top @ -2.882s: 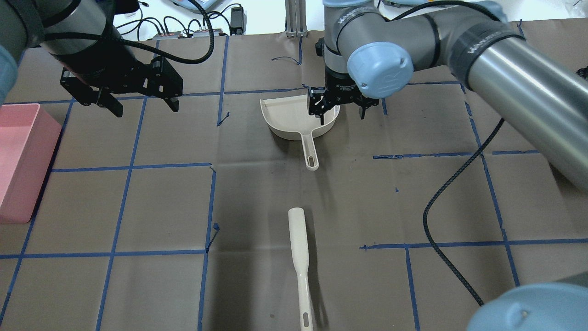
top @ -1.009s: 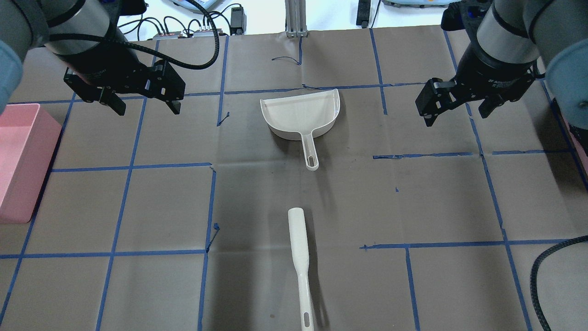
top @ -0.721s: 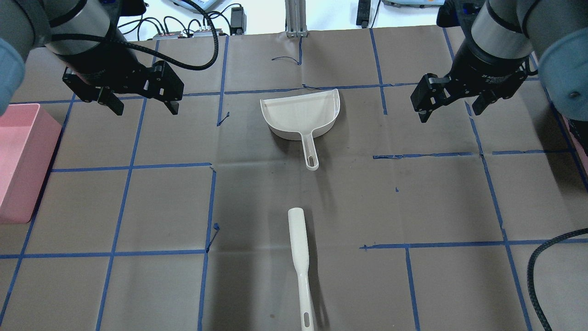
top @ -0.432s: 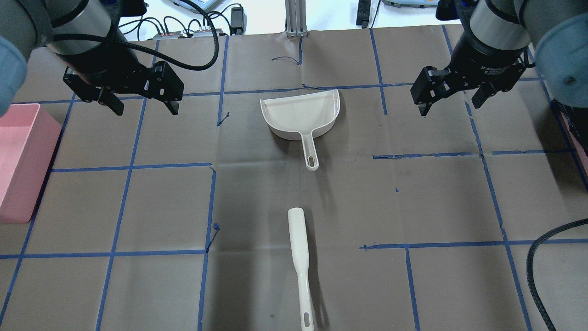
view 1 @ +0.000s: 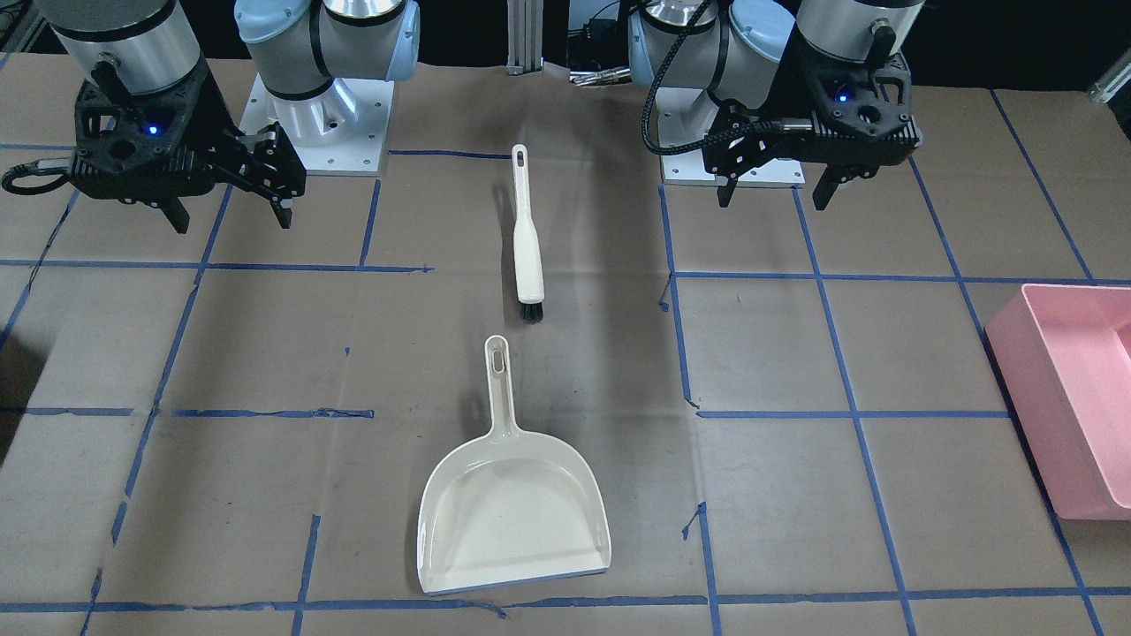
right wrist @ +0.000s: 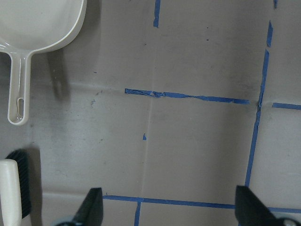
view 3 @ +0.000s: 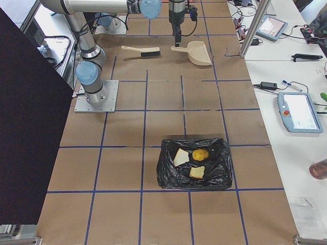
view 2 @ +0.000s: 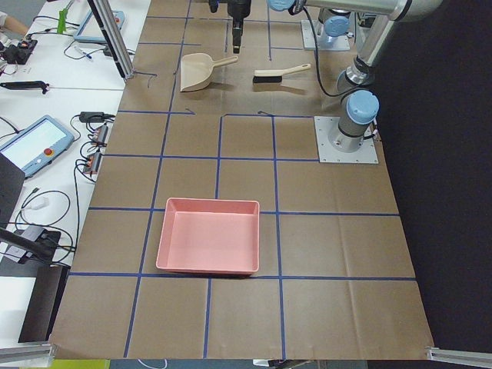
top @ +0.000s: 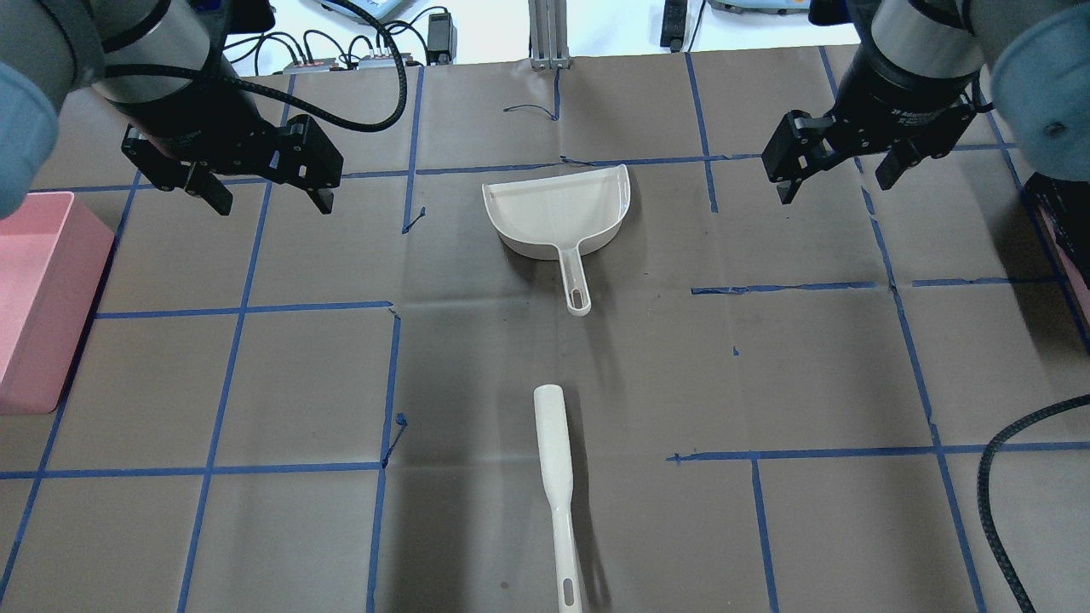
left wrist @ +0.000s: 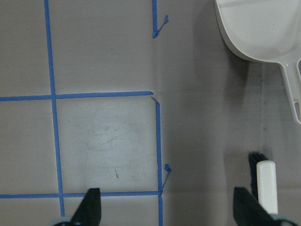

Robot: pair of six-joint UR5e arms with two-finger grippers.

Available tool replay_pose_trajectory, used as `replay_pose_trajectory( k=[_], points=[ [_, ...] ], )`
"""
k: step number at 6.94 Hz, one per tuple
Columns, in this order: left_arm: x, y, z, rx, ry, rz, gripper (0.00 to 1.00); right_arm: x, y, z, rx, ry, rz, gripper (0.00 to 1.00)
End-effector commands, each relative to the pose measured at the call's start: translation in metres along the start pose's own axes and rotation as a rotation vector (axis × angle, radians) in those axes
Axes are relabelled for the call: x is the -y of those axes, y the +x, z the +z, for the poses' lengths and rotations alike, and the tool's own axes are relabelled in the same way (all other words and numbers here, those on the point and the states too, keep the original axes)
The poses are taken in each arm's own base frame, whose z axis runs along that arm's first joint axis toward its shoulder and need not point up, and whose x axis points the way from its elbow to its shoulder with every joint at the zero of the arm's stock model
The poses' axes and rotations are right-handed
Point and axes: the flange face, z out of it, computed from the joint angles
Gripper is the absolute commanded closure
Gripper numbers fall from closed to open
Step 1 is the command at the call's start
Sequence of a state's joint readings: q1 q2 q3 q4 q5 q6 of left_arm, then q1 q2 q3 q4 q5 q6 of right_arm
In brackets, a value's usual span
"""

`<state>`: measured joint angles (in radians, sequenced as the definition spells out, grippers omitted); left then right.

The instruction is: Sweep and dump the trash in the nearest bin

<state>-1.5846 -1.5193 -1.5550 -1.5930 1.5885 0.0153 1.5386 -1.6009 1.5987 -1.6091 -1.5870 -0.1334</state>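
I see the trash, a yellow-brown potato-like lump [view 3: 200, 154], a bitten white bread slice [view 3: 180, 157] and a small layered sandwich chunk [view 3: 197, 172], lying inside the black bag-lined bin [view 3: 166, 178]. The cream plastic dustpan [top: 558, 209] sits between my left gripper [top: 271, 203] and right gripper [top: 834, 189], both with jaws released and empty.

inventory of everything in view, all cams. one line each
table: 1, brown paper with a blue tape grid
dustpan: 1, cream, table centre, empty, handle toward the brush
brush: 1, cream with black bristles, centre, nearer the robot
pink bin: 1, pink, robot's left end, empty
bag-lined bin: 1, black, robot's right end
bread slice: 1, white, in the bag-lined bin
potato lump: 1, yellow-brown, same bin
sandwich chunk: 1, tan, same bin
tablets: at least 2, grey, on the white side bench
left gripper: black, jaws open, empty
right gripper: black, jaws open, empty
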Motion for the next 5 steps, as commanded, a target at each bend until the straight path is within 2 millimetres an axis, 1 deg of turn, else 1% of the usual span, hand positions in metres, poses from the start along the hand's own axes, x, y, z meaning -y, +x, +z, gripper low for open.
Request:
replay_pose_trajectory(
  k=[1, 5],
  points=[
    [-0.0012, 0.0, 0.0045, 0.001, -0.01, 0.0, 0.0, -0.0006, -0.0002, -0.0012, 0.001, 0.002, 0.0, 0.0],
    [-0.0037, 0.0001, 0.0069, 0.0, -0.034, -0.002, 0.0, -0.0006, -0.0002, -0.0012, 0.001, 0.002, 0.0, 0.0]
  ],
)
